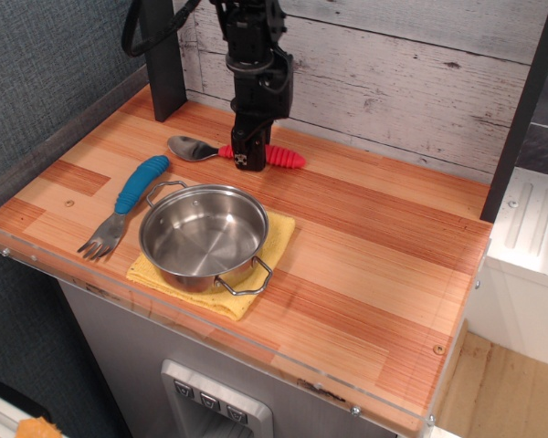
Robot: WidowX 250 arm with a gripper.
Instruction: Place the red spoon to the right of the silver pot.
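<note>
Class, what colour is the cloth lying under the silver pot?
Yellow. The cloth shows best in the observation.image view, sticking out from under the silver pot.

On my feed, a blue-handled metal fork [125, 204] lies on the striped wooden tabletop [365, 246], tines toward the front-left edge. Just right of it sits a yellow cloth [256, 297]. A whitewashed plank wall [393, 73] backs everything.
</note>
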